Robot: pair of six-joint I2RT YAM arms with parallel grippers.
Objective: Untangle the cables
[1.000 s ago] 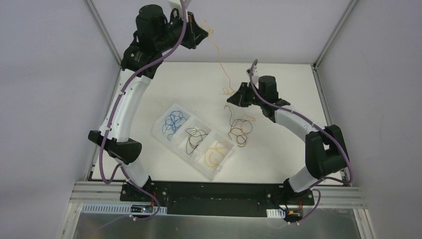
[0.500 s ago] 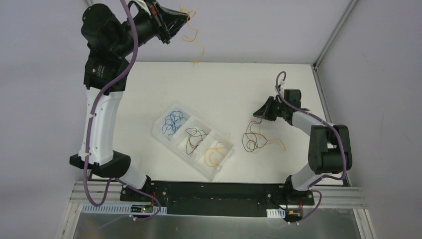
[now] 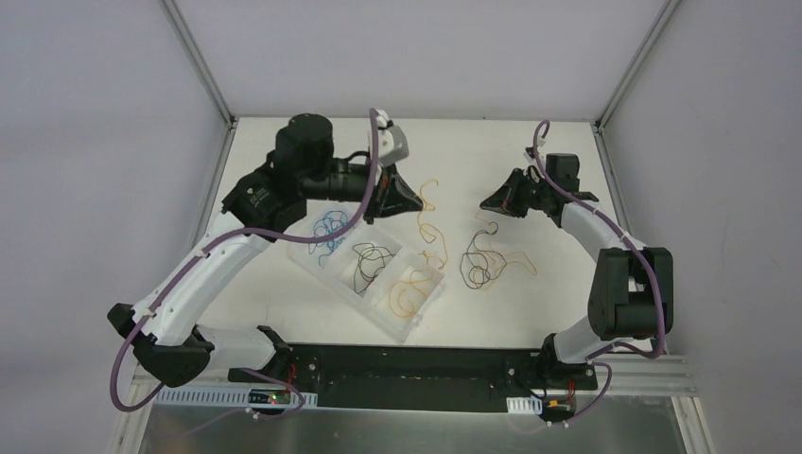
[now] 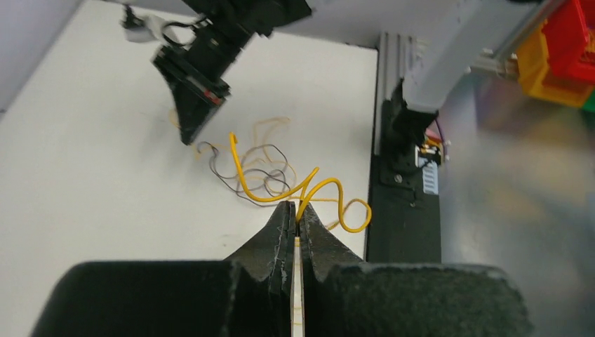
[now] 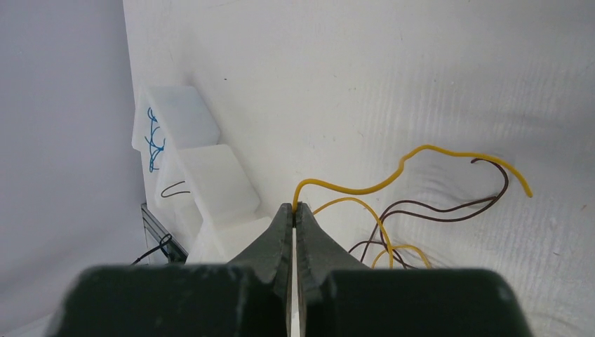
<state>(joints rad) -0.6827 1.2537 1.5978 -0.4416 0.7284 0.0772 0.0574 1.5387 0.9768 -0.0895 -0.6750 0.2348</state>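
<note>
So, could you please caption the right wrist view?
Right tool shut on a yellow cable beside the white tray.

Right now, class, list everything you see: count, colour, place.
table: one, white, under everything
compartment tray: one, translucent white, table centre
blue cables: several, tray's far-left compartment
black cables: several, tray's middle compartment
orange-yellow cables: several, tray's near-right compartment
loose tangle: one, dark and yellow cables, right of tray
yellow cable: one, from left jaws toward tray
arms: two, white and black; left arm, right arm
left jaws: shut on yellow cable
right jaws: shut on loose tangle's yellow strand
</note>
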